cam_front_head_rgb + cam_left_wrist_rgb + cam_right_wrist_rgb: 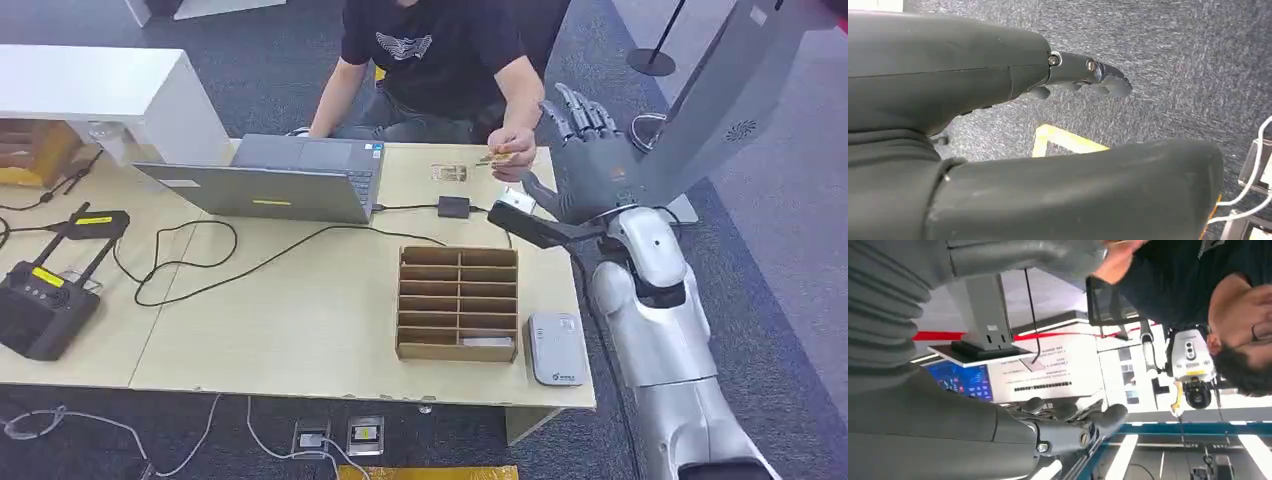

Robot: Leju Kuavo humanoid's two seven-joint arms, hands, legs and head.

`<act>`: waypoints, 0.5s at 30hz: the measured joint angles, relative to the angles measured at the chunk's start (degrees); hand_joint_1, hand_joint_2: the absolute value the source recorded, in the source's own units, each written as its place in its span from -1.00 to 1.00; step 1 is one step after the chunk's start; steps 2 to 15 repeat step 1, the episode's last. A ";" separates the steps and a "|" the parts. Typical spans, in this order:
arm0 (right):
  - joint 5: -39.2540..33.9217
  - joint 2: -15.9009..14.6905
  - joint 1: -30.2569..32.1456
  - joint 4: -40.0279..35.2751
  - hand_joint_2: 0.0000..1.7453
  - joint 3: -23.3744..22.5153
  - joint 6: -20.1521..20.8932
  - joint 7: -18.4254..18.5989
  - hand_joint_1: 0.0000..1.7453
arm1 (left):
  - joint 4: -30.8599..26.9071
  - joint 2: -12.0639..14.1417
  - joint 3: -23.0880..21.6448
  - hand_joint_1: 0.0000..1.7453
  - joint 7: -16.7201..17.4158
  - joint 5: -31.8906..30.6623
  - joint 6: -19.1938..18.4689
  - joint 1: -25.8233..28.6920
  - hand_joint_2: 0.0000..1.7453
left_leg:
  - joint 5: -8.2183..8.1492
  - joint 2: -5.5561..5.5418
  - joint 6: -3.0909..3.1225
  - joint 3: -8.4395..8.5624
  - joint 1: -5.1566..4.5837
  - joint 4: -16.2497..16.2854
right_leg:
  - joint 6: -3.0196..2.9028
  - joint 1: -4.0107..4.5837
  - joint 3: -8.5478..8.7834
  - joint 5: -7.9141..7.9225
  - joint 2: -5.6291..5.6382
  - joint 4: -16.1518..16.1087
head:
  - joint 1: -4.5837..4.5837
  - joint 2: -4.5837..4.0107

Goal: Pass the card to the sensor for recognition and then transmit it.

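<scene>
Head view: the right hand (580,160) is raised over the table's (300,330) far corner, fingers spread and empty, beside a person's hand (513,150) holding the card (495,156); left hand's (1083,75) state unclear

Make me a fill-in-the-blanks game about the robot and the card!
1. The card is held by the ____, not by the robot.
2. The robot's raised right hand holds ____.
3. The grey card reader lies beside the cardboard ____.
4. A ____ stands open on the table.

Missing words: person; nothing; organizer; laptop
</scene>
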 joint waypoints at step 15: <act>0.11 0.00 -0.39 0.30 -1.00 -0.18 -0.33 -0.11 -1.00 | 0.00 0.00 -0.18 -1.00 -0.33 0.20 0.02 0.00 -1.00 | 0.00 0.00 0.00 0.00 0.00 0.00 | 0.00 0.00 0.00 0.00 0.00 0.00 | 0.02 0.00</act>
